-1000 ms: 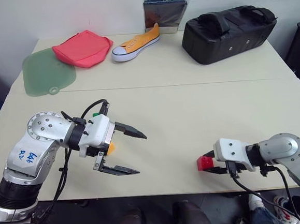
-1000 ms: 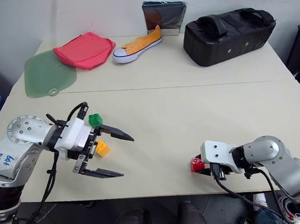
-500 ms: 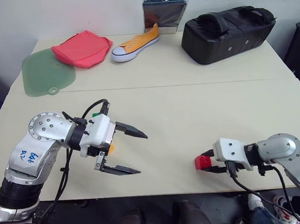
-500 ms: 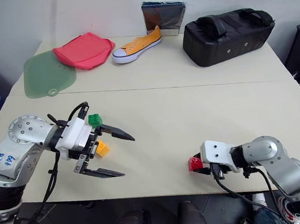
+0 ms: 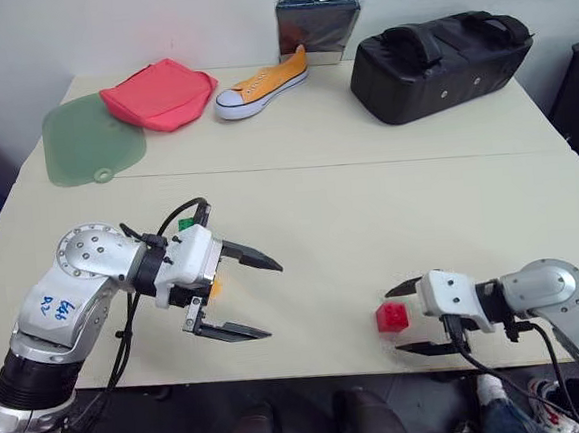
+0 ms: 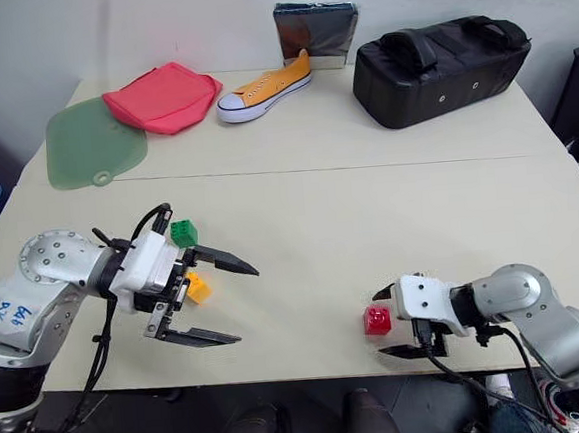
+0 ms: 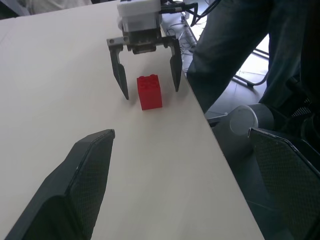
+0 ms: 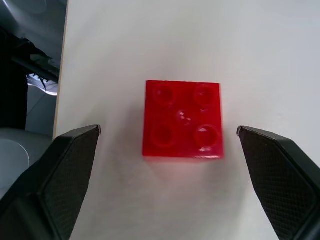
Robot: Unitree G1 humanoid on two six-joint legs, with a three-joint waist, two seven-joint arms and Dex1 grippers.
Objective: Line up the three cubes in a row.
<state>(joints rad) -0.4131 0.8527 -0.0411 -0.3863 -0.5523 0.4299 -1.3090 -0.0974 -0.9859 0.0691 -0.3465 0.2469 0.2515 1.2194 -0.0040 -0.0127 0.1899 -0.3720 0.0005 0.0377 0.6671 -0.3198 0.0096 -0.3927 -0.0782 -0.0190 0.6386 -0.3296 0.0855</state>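
The red cube [image 5: 391, 317] stands on the table near its front edge, studs up. My right gripper [image 5: 394, 321] is open around it, one finger on each side and neither touching, as the right wrist view shows for the red cube [image 8: 182, 119]. The green cube [image 6: 183, 232] and the yellow-orange cube [image 6: 197, 287] lie at the front left, partly behind my left gripper [image 6: 247, 305]. That gripper hovers open and empty, pointing toward the right.
At the back stand a green mat [image 5: 88, 142], a red pouch [image 5: 157, 93], an orange shoe [image 5: 262, 84], a dark foil bag [image 5: 318, 26] and a black bag [image 5: 439, 52]. A person's legs [image 7: 235, 45] stand just off the table's front edge.
My right gripper has opened and let go of the red cube, which now rests on the table between its fingers. The left arm has stayed put.
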